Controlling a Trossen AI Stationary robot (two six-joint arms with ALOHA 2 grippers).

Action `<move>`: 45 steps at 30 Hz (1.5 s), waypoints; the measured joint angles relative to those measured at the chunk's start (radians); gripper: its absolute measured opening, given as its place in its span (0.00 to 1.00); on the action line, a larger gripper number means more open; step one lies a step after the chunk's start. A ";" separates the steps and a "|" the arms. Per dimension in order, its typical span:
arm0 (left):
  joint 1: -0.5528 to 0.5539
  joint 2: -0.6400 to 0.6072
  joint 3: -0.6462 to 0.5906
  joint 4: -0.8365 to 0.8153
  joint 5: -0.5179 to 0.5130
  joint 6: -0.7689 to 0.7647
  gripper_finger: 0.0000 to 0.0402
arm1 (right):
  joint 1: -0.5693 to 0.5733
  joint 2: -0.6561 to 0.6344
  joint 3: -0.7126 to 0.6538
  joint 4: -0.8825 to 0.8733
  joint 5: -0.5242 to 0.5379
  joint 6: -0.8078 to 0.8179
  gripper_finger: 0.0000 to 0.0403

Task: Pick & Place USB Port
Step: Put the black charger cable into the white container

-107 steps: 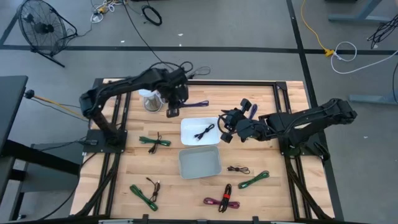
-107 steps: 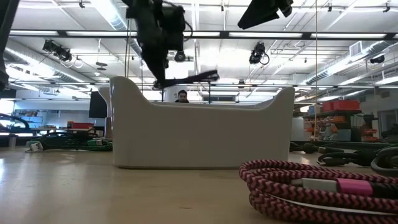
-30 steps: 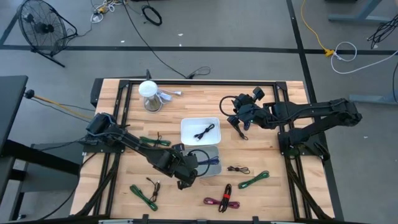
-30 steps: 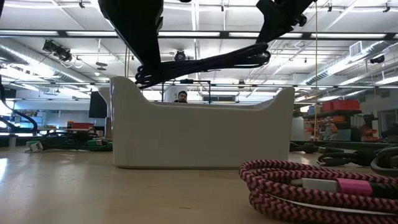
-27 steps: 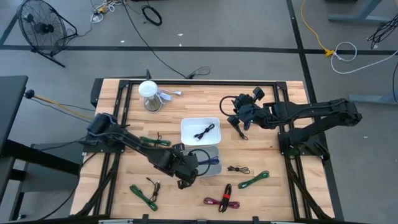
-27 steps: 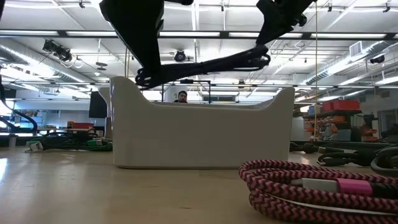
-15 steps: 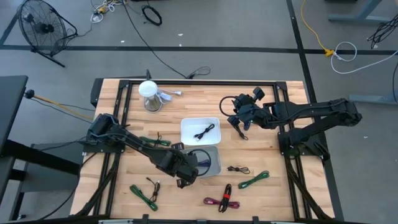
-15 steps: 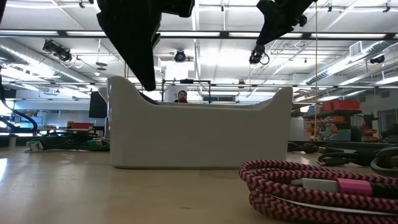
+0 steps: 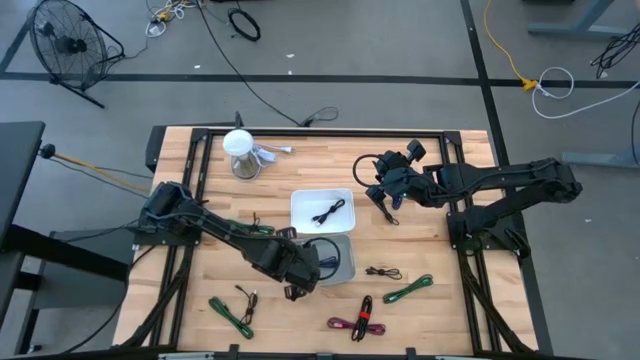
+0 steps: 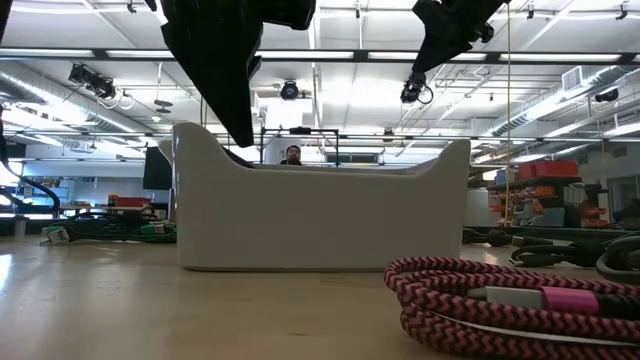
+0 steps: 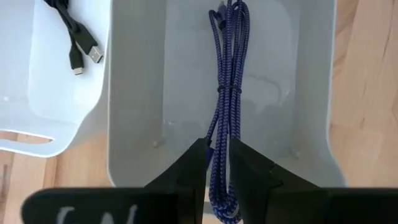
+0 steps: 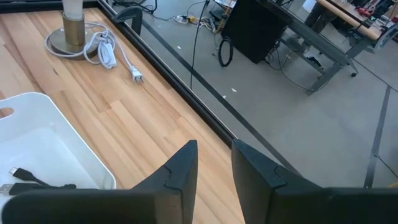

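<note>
The left gripper (image 11: 217, 163) hangs over the grey bin (image 11: 134, 93), its jaws slightly parted over the blue braided cable (image 11: 225, 93), which trails ahead of them along the bin floor. The right gripper (image 12: 214, 163) hovers beyond the white tray (image 12: 37, 112), jaws narrowly parted and holding nothing.

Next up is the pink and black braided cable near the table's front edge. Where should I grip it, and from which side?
Grip the pink and black braided cable near one end, clear of the black cable lying across its middle, coming straight down from above. It lies flat on the table as a long narrow coil, so the strands are gathered there; set the fingers across its narrow width. The right gripper looks farther away but holds nothing.
</note>
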 joint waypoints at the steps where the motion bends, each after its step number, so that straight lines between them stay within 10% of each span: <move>1: 0.003 0.000 0.000 -0.001 -0.005 0.007 0.19 | 0.000 0.000 0.000 0.000 0.000 0.000 0.25; 23: 0.033 -0.227 -0.105 -0.269 -0.649 0.106 0.07 | -0.032 0.001 0.000 -0.013 -0.104 0.049 0.25; 35: 0.410 -0.551 -0.565 0.496 -0.311 0.693 0.04 | -0.052 0.001 0.000 -0.017 -0.103 -0.002 0.25; 45: 0.845 -0.489 -0.626 0.830 0.098 0.998 0.04 | -0.050 0.001 -0.001 -0.133 -0.127 0.057 0.25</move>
